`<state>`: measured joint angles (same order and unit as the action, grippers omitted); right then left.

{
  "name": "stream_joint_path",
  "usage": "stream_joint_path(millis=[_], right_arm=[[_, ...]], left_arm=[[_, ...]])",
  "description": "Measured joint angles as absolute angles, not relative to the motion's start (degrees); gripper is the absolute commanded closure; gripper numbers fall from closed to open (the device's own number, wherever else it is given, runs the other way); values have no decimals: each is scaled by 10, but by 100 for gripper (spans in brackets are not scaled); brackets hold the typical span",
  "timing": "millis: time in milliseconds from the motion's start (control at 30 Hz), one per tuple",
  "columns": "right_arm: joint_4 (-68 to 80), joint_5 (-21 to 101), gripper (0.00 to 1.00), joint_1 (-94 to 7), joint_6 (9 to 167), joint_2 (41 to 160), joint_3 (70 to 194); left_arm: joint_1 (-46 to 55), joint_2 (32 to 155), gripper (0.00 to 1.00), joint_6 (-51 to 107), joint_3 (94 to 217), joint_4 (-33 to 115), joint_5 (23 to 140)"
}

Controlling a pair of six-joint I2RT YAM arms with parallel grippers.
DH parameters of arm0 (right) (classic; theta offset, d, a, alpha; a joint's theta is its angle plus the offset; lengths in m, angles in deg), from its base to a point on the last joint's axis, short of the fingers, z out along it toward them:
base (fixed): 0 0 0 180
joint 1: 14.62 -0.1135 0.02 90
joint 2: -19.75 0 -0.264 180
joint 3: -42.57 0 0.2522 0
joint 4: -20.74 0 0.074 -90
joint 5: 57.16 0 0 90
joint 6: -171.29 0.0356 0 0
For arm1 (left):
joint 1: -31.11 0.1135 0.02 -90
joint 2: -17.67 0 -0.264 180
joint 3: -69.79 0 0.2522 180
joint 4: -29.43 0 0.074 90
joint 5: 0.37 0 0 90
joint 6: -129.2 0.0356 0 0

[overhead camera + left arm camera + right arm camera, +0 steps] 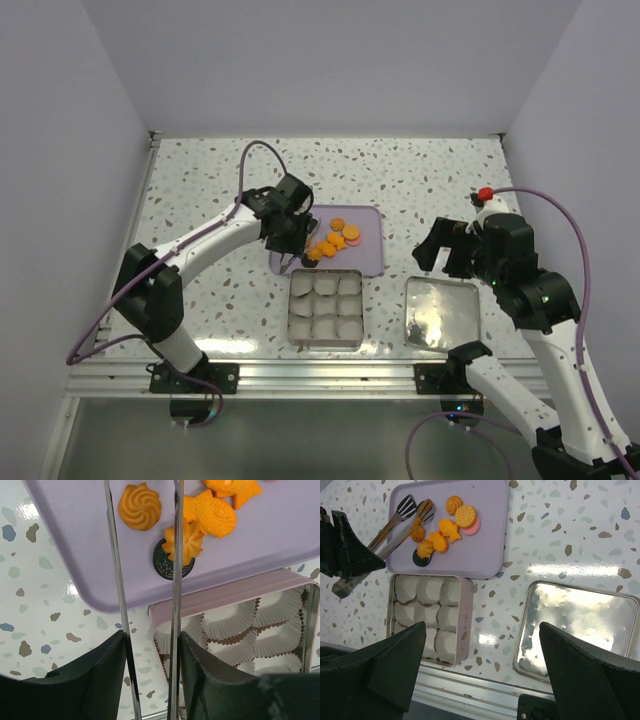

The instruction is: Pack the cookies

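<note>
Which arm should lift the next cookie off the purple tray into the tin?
Left. The left arm already holds the tongs in its jaws, with their tips over the purple tray right by the cookies. The right arm hangs with its jaws open and empty by the shiny tin lid, away from the tray.

No legible text, label, brand or number in any view — the dark round embossed cookie [162, 566] shows only a raised pattern too fine to read, and a faint mark on the outer wall of the square pink metal tin [464, 625] is too blurred to make out.
</note>
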<state>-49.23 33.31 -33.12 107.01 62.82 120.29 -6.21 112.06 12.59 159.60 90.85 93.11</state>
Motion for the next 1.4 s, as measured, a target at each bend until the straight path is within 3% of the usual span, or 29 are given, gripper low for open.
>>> stream_joint_path(millis=[267,667,900,1200,1400], right_arm=[[-492,322,1,-343,1065,635,1203],[-492,322,1,-352,1063,636,1204],[-492,323,1,-352,1064,635,1204],[-492,323,1,-354,1071,629,1207],[-494,323,1,-354,1074,612,1207]], left_arm=[[-62,1139,67,126,1607,915,931],[-62,1132,71,133,1709,983,931],[-65,1057,72,135,1726,1027,895],[-172,908,78,127,1624,1031,854],[-227,877,78,88,1563,1040,855]])
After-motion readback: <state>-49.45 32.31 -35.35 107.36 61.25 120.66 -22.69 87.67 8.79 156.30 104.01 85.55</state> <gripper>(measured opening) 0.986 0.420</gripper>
